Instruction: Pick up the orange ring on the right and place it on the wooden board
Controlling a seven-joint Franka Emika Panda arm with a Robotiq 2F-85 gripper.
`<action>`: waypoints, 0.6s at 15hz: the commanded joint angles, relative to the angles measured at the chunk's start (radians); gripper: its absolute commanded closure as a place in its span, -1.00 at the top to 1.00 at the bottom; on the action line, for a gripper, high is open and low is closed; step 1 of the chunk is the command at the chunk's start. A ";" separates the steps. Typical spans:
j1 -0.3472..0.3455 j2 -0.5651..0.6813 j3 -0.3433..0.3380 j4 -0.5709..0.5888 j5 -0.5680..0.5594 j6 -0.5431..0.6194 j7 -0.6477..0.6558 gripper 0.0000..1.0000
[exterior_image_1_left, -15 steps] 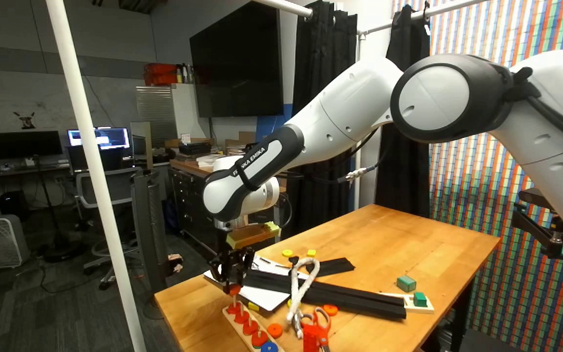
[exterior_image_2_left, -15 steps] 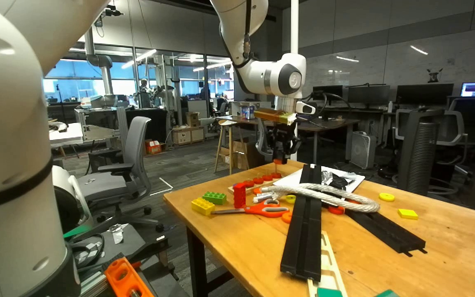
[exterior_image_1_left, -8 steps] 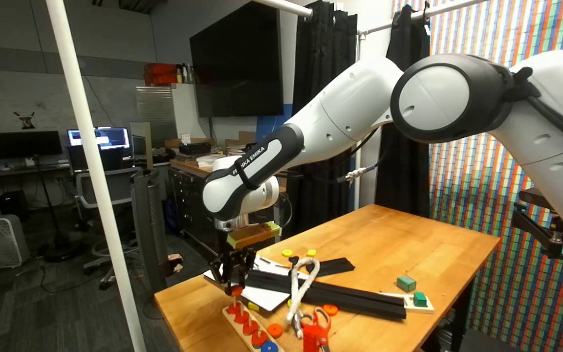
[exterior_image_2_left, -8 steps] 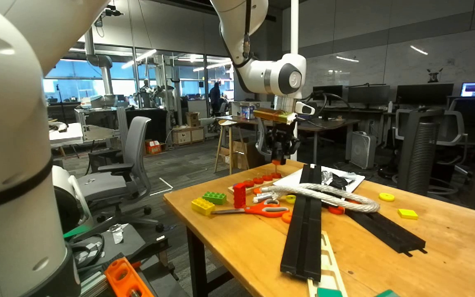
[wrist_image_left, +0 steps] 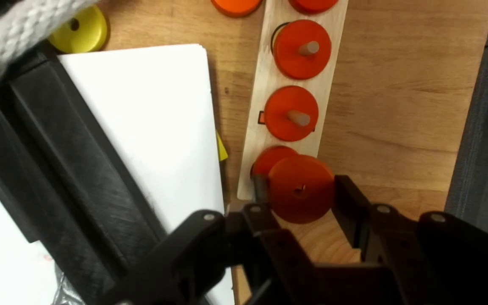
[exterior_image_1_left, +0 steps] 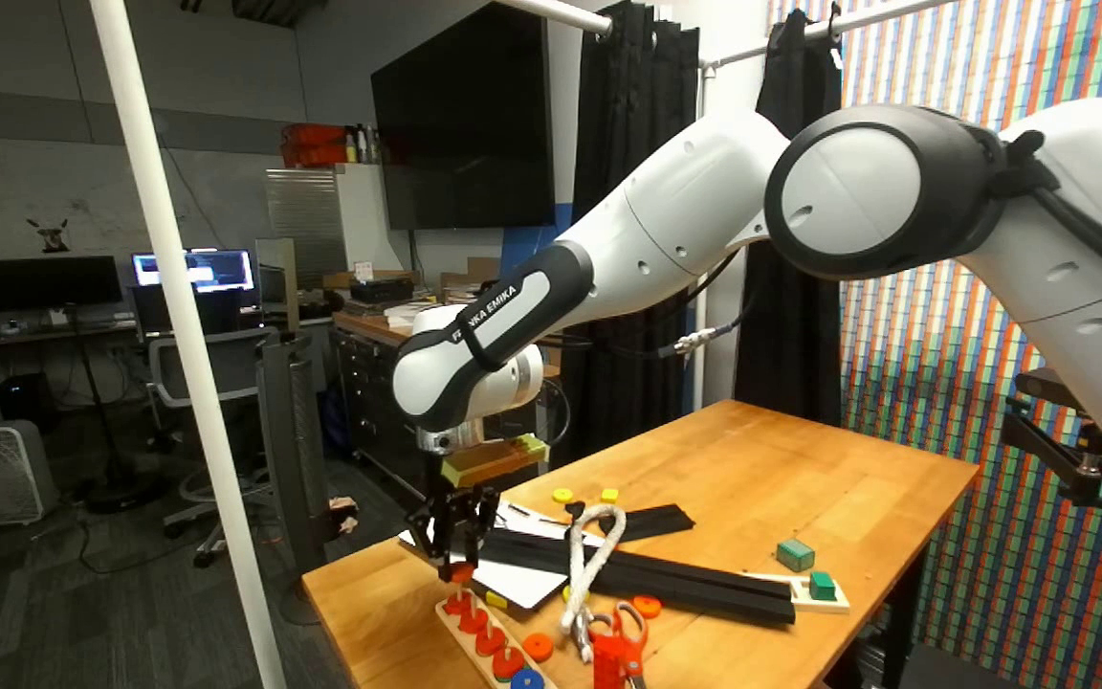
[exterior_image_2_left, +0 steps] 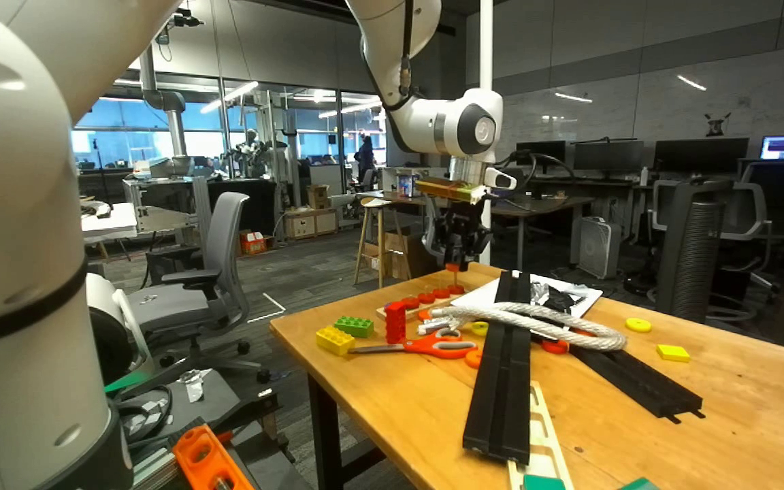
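My gripper is shut on an orange-red ring, its two fingers against opposite sides. The held ring shows in both exterior views, right above the end peg of a pale wooden board with pegs. A small glint shows in the ring's hole; I cannot tell whether the peg tip is inside. A red ring sits low on that end peg, partly hidden by the held ring. More red rings sit on the board's other pegs. A blue ring shows near its other end.
A flat white panel lies beside the board, with a long black bar across it. A white rope loops over the bar. Scissors, a red brick and loose orange rings lie close by.
The gripper with the ring has shifted very slightly sideways and a touch lower over the end peg. The grip on the ring looks the same.
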 commanded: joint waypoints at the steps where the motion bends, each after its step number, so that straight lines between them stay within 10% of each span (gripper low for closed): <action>1: 0.006 0.015 0.005 0.038 -0.005 -0.028 0.008 -0.65; 9: 0.001 0.021 0.017 0.041 0.008 -0.024 -0.005 -0.65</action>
